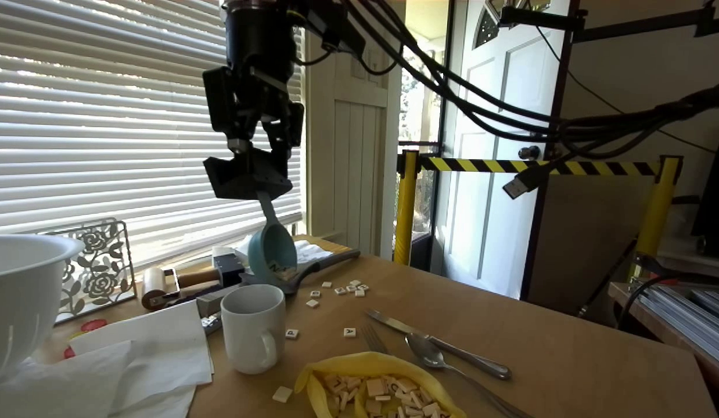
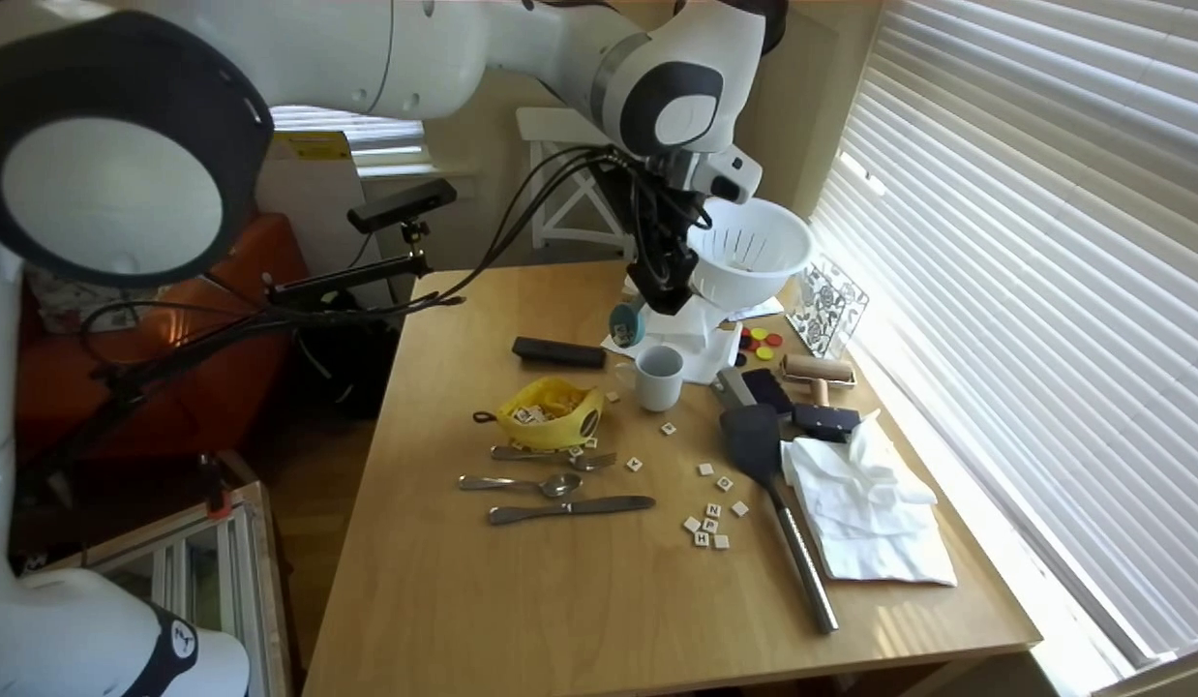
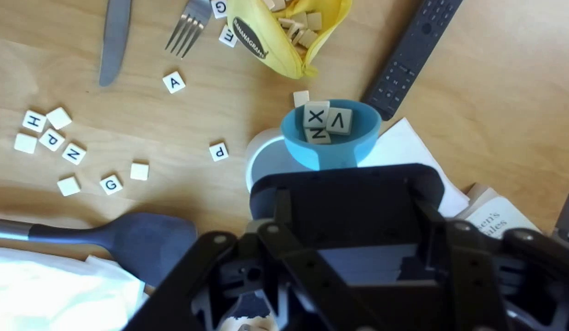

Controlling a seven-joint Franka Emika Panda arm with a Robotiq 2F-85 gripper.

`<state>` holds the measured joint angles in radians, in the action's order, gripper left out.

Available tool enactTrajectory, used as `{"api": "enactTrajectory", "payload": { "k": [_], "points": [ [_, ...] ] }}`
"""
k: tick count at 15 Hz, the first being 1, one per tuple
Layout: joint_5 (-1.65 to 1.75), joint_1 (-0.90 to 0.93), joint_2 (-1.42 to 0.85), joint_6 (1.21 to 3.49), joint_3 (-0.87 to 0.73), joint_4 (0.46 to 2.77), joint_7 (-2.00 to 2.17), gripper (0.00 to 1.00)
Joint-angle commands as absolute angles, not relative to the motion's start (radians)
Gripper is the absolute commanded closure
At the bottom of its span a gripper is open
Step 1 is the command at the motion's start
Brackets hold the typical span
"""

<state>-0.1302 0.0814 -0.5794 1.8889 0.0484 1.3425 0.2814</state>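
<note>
Blue scoop (image 1: 271, 249), one: handle pinched in the gripper (image 1: 250, 177), jaws a little over half open around it; bowl tilted, lettered tiles (image 3: 315, 115) inside. Held above the table (image 2: 415, 600), near the mug (image 2: 659, 392), part of whose rim it hides in the wrist view.

Mug: white, upright, beside paper (image 1: 156, 339).

Pouch (image 2: 551, 433): yellow, gaping, holding more tiles (image 3: 314, 21); nearer the table edge opposite the blinds (image 2: 1005, 319).

Fork (image 3: 196, 18), spoon (image 2: 558, 485), knife (image 2: 584, 507): in a row beside the pouch, handles toward that same edge.

Loose tiles (image 3: 74, 153): pale, some lettered, mostly between knife and spatula (image 2: 754, 443).

Spatula: black, handle end toward the table edge farthest from the colander (image 2: 739, 288).

Colander: white, near a table corner, on the blinds side.

Cloth (image 2: 875, 513): white, between spatula and the blinds edge.

Remote (image 2: 558, 352): black, across the pouch from the fork.
</note>
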Motion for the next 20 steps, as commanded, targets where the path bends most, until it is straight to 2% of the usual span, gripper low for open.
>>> {"api": "enactTrajectory", "payload": {
  "k": [1,11,20],
  "points": [
    [-0.166,0.071,-0.638,1.919,0.045,1.261,0.287,0.65],
    [-0.151,0.059,-0.676,2.085,0.031,1.287,0.270,0.65],
    [-0.176,0.005,-0.622,2.128,0.062,1.401,0.114,0.65]
  ]
}}
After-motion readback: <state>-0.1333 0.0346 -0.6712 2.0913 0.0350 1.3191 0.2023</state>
